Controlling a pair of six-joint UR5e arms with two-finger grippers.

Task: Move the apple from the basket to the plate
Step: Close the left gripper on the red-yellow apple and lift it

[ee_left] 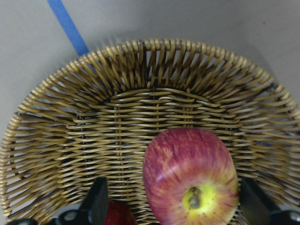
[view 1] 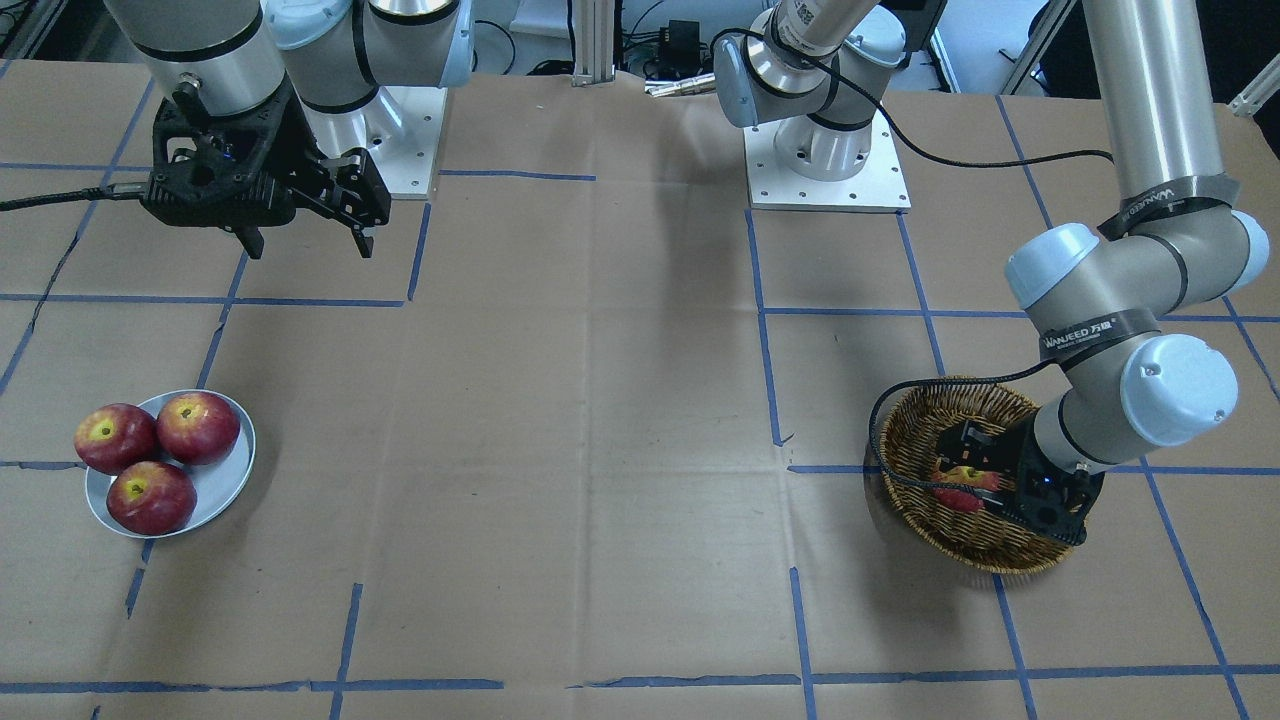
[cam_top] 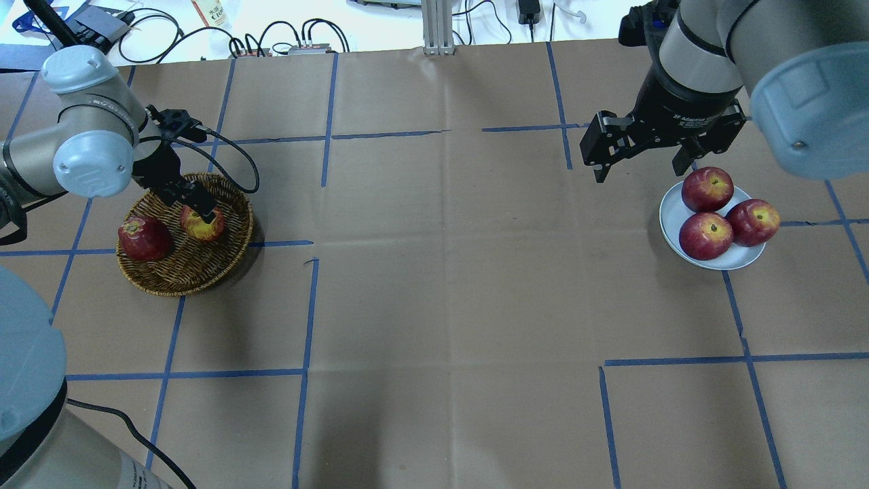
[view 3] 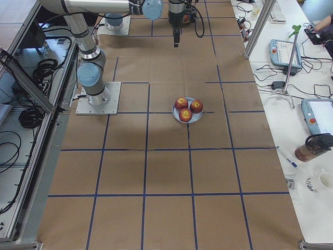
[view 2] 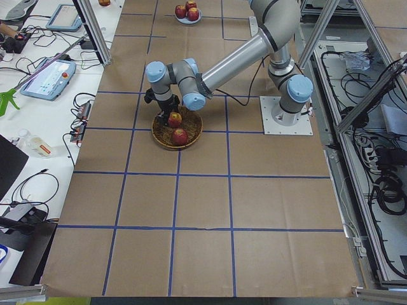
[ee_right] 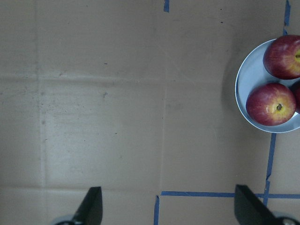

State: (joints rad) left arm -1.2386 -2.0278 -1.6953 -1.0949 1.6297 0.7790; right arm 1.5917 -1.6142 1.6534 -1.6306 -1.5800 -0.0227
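The apple point(cam_top: 202, 224) with the yellow stem patch lies in the wicker basket point(cam_top: 183, 275) at the table's left. It also shows in the left wrist view point(ee_left: 190, 180), stem up, on the basket's weave point(ee_left: 140, 108). My left gripper point(cam_top: 205, 214) is down inside the basket, open, with one finger point(ee_left: 97, 202) apart from the apple and the other point(ee_left: 251, 204) close beside it. The plate point(cam_top: 672, 210) sits at the right. My right gripper point(cam_top: 639, 173) is open and empty, above the table just beyond the plate's left side.
A darker red apple point(cam_top: 144, 238) lies in the basket left of the gripper. Three dark red apples point(cam_top: 706, 235) fill most of the plate. Blue tape lines point(cam_top: 309, 305) cross the brown paper. Cables and boxes point(cam_top: 285, 47) lie past the far edge.
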